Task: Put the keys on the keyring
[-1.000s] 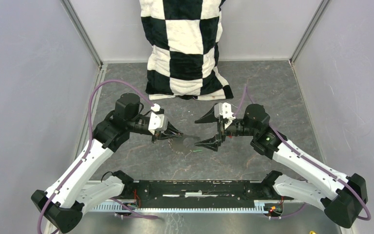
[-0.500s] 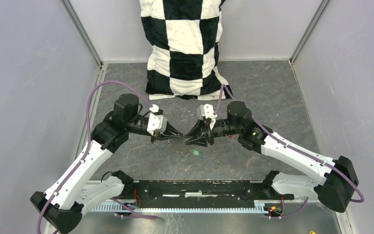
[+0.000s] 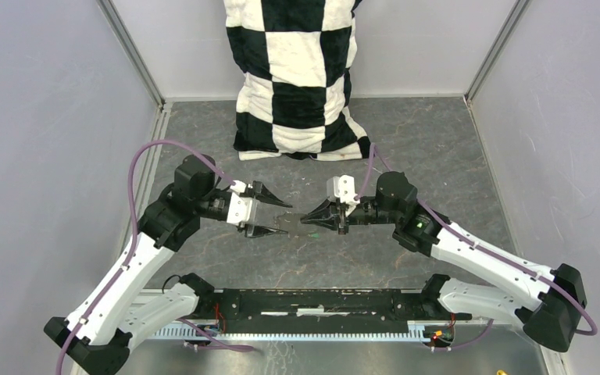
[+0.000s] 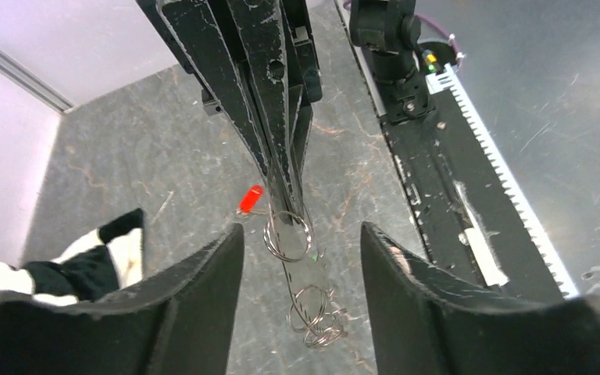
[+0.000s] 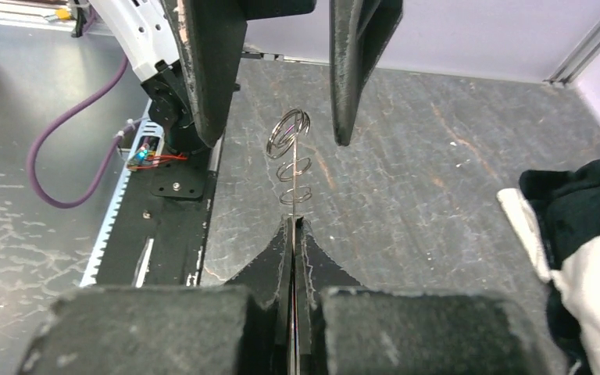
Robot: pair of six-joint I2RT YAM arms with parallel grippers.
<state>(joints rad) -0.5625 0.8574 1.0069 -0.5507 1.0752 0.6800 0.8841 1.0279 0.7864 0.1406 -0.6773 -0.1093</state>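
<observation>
Counting what shows: two arms, one keyring (image 5: 296,167), two keys, and one black-and-white checked cloth (image 3: 301,74) against the back wall.

The keyring is a thin clear plate with silvery wire loops along it. The right wrist view shows three in a row, the farthest one the largest and doubled like a split ring. The left wrist view shows one round loop at the top and a tangle of smaller ones below it.

The right gripper (image 5: 291,224) has its jaws pressed together on the near end of that plate, holding the keyring out over the grey table (image 3: 430,148) toward the other arm. The left gripper (image 3: 287,219) faces it with its jaws apart and the keyring's far end between the pads, not gripped. The big loop sits in the gap between its two fingers (image 4: 203,289), touching neither as far as can be seen.

Both keys are tiny. The red key (image 4: 251,198) lies on the table just beyond the big loop, apart from it. The green key (image 3: 312,233) is only a speck on the table under the right gripper's tips — its blade is too small to make out.
</observation>
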